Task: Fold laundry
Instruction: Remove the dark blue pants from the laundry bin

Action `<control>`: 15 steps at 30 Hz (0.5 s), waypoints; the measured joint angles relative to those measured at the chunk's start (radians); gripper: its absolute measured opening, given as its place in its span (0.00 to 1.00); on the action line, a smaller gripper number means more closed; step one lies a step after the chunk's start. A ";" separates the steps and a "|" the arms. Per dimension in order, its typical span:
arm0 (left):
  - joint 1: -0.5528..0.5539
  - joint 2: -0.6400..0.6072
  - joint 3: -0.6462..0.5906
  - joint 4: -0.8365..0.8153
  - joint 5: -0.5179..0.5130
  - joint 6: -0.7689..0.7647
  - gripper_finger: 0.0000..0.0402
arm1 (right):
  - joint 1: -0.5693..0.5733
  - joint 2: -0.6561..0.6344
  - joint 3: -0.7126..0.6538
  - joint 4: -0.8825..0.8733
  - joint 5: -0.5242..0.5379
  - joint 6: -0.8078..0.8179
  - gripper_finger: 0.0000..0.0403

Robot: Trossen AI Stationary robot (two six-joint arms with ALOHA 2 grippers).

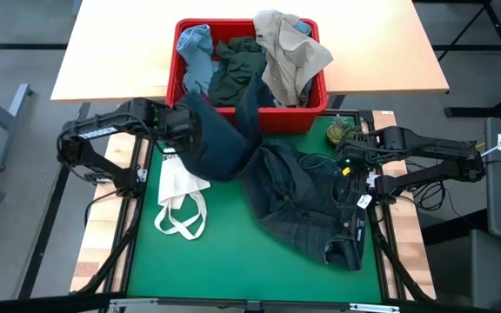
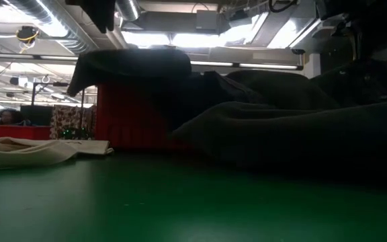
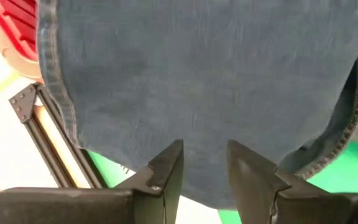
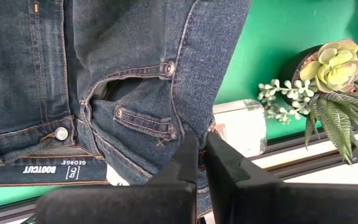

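Observation:
Dark navy jeans [image 1: 294, 191] lie spread on the green mat. One leg [image 1: 220, 130] runs up over the rim of the red basket [image 1: 311, 117]. My left gripper [image 1: 190, 129] is open beside that leg, and the denim [image 3: 204, 74] fills its wrist view just past the fingertips. My right gripper [image 1: 348, 163] is shut on the jeans near their waist. In the basket lie a light blue piece [image 1: 197, 52], a dark green-grey piece [image 1: 237, 74] and a beige piece [image 1: 290, 52]. My left gripper's fingers stand apart in front of the jeans leg; I cannot tell whether they touch it. My right gripper pinches a denim edge [image 4: 188, 121] beside the front pocket, close to the waistband, between its two fingers. It points down from above. The rest of the jeans lies on the mat.
A white tote bag [image 1: 181, 196] with loop handles lies on the mat's left part, partly under the jeans leg. A small succulent plant [image 1: 337, 132] stands at the mat's far right corner, close to my right gripper. The near part of the mat [image 1: 233, 261] is bare.

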 joint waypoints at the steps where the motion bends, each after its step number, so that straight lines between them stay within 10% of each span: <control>1: 0.005 -0.001 0.000 0.000 0.019 0.005 0.29 | 0.000 0.000 0.000 0.000 0.000 0.000 0.03; 9: -0.047 -0.003 0.000 0.007 0.367 -0.014 0.25 | 0.000 0.000 0.000 0.000 0.000 -0.002 0.03; 15: -0.195 0.043 0.000 0.060 0.322 -0.085 0.24 | 0.000 0.000 0.000 0.000 0.000 -0.002 0.03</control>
